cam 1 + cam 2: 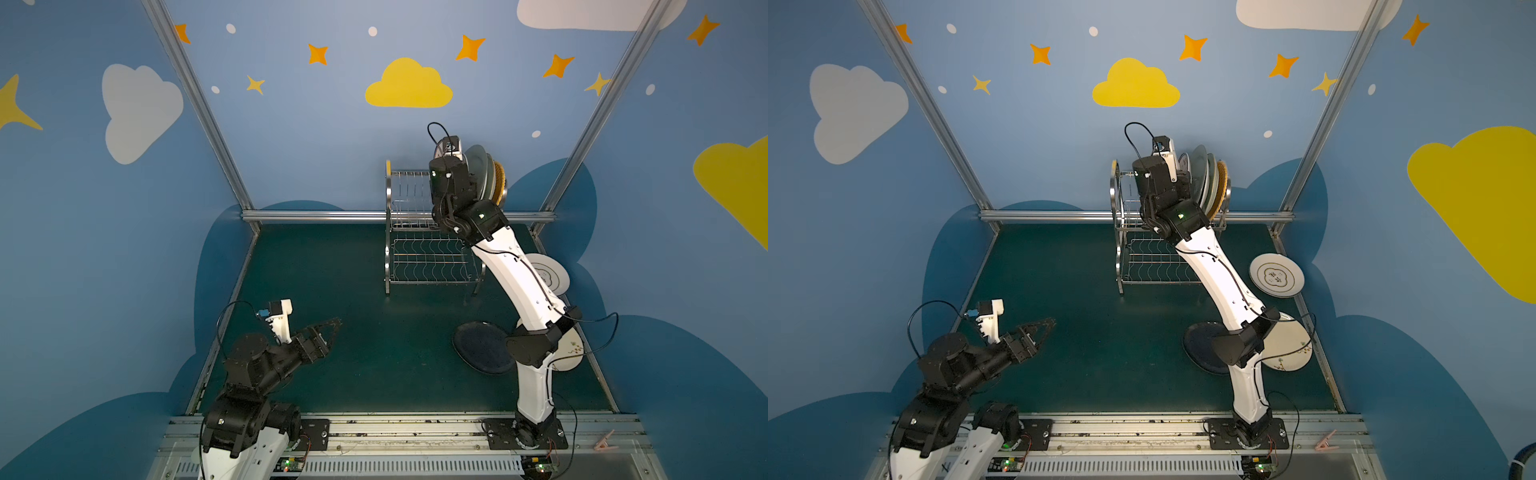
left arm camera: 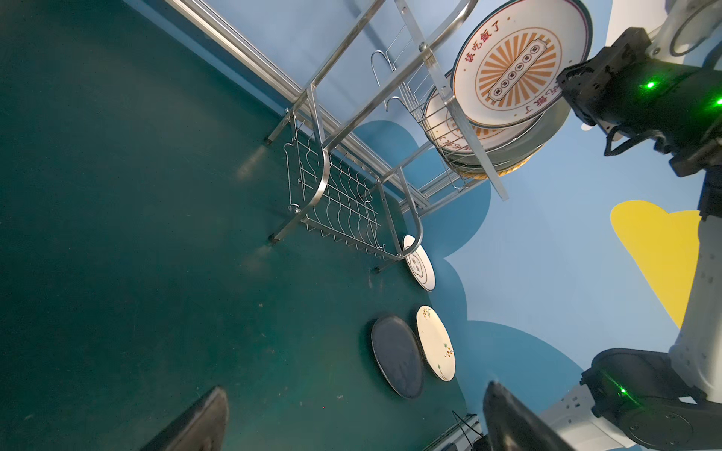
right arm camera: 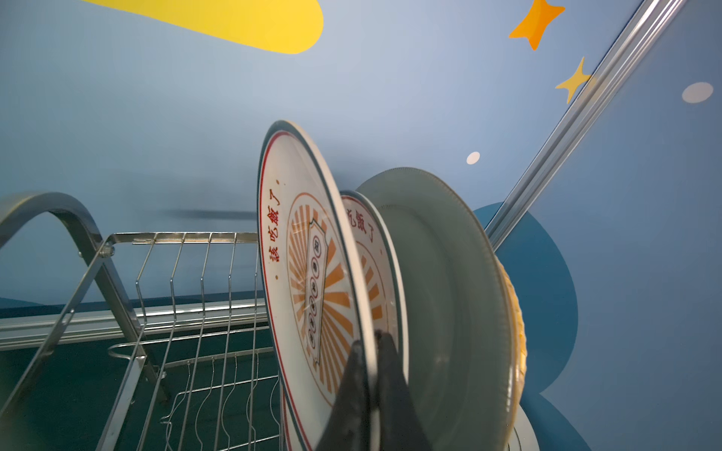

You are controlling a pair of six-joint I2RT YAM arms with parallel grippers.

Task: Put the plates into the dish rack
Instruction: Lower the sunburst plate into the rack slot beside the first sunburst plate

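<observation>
Standing at the back of the green table [image 1: 353,291], the dish rack [image 1: 409,232] carries five plates on edge at the right end of its upper tier. Listed from the outside inward, they are the orange woven plate [image 3: 517,324], two grey-green plates [image 3: 441,293], the rear sunburst plate [image 3: 371,250] and the front sunburst plate [image 3: 308,281]. The right gripper [image 3: 371,339] is clamped on the rim of the front sunburst plate, which tilts slightly; whether it sits in a slot cannot be told. Flat on the table to the right of the rack lie the ringed white plate [image 1: 1277,275], the black plate [image 1: 1200,345] and the floral plate [image 1: 1287,349], the last two just beside each other. The left gripper [image 1: 332,330] hangs near the left front with its jaws spread wide, holding nothing.
</observation>
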